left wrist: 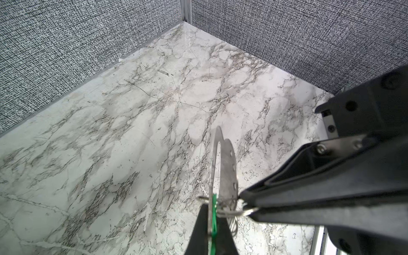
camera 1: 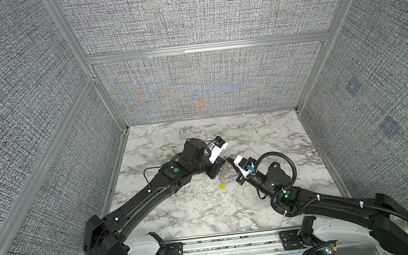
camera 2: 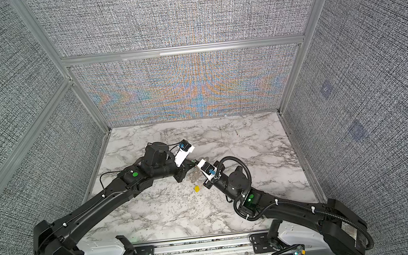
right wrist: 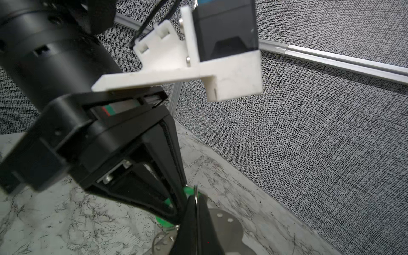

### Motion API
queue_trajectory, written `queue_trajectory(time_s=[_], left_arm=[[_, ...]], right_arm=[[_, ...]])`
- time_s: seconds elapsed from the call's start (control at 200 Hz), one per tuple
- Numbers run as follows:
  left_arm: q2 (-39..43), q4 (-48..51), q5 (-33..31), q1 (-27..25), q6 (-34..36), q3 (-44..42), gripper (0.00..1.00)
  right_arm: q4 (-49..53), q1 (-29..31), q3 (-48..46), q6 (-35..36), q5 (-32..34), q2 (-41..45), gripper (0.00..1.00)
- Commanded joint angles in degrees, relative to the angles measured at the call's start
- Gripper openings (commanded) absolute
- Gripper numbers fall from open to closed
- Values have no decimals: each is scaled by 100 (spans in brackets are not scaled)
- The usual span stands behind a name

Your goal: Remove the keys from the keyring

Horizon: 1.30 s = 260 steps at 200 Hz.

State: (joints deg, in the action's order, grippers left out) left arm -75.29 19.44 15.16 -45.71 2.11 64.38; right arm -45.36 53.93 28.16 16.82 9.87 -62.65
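Observation:
The keyring [left wrist: 227, 167] is a flat grey metal loop with small holes along one edge, held off the marble table between both grippers; in both top views it hangs at centre [camera 1: 224, 172] [camera 2: 195, 176]. My left gripper [left wrist: 212, 204] is shut on the green-tagged key [left wrist: 213, 220], with a thin grey metal strip pressed beside the tag. My right gripper [right wrist: 196, 199] is shut on a thin wire ring [right wrist: 195, 193] at the keyring's edge [right wrist: 225, 225]. The two grippers' tips meet [camera 1: 225, 159]. The yellow-tagged key [camera 1: 222, 186] [camera 2: 197, 188] hangs from the keyring.
The marble table [camera 1: 206, 210] is walled by grey fabric panels on three sides, with aluminium frame posts [camera 1: 119, 121] at the corners. Both arm bases and a rail [camera 1: 230, 244] run along the front edge.

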Motion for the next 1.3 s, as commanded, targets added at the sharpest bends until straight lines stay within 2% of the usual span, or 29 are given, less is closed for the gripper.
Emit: queue_trajectory(time_s=[0.0, 0.31, 0.525, 0.795, 0.901, 1.296], left_arm=[[-29, 164, -110, 1, 96, 31, 0], [-313, 479, -179, -6, -32, 406, 0], [-642, 836, -4, 1, -148, 866, 0], [-768, 920, 324, 1, -192, 927, 0], [-756, 1045, 168, 1, -359, 975, 0], [-396, 1032, 83, 130, -369, 809, 0]], right_arm=[[-762, -72, -21, -278, -48, 59, 0], [-576, -118, 127, -434, 0, 0, 0], [-299, -14, 330, 103, -256, -158, 0], [-242, 18, 409, 501, -188, -291, 0], [-494, 13, 289, 601, -114, -232, 0], [-511, -150, -166, 202, -38, 298, 0]])
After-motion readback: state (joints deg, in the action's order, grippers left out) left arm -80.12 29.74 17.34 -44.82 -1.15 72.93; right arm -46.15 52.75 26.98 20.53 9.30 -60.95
